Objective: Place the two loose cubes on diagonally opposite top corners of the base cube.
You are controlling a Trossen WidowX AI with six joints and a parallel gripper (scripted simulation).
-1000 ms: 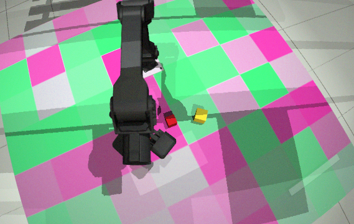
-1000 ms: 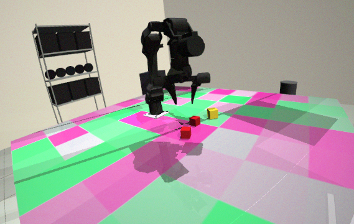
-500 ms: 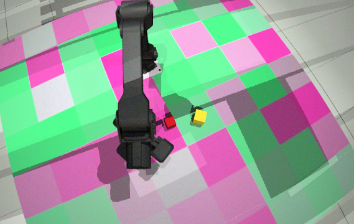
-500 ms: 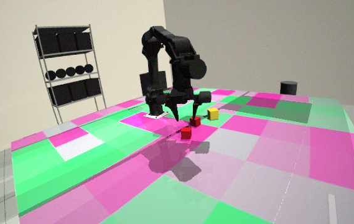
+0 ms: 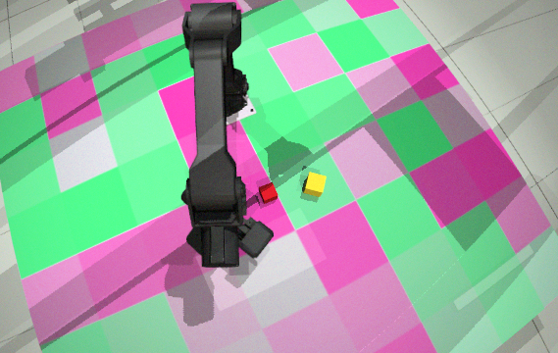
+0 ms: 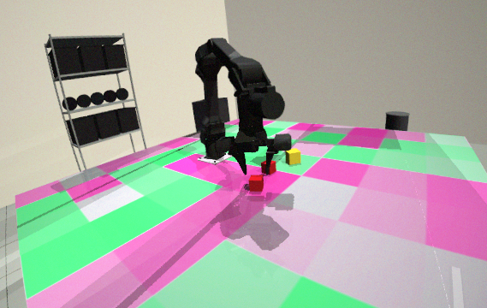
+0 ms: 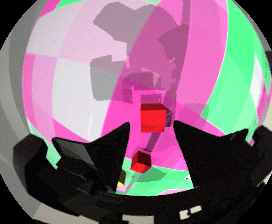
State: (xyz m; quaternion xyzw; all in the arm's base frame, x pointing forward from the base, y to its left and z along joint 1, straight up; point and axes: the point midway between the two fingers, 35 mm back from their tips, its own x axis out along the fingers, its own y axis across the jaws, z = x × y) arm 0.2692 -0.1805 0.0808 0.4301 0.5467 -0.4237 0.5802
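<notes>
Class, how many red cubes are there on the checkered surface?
2. One red cube sits below and ahead of the open gripper, hidden from the top view; the other lies between it and the yellow cube.

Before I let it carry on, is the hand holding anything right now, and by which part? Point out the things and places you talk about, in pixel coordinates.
Nothing is held: the hand (image 6: 257,168) (image 7: 152,124) is open above the nearer red cube (image 6: 256,183) (image 7: 153,120).

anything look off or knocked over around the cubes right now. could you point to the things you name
Nothing stands out. In the exterior view, the yellow cube (image 5: 316,184) (image 6: 293,156) (image 7: 121,178) and two red cubes (image 6: 256,183) (image 6: 269,167) (image 7: 153,119) (image 7: 141,162) sit apart and look undamaged. The open tool (image 6: 255,168) (image 7: 152,124) holds nothing. No cube is stacked yet, which just looks like unfinished work.
</notes>
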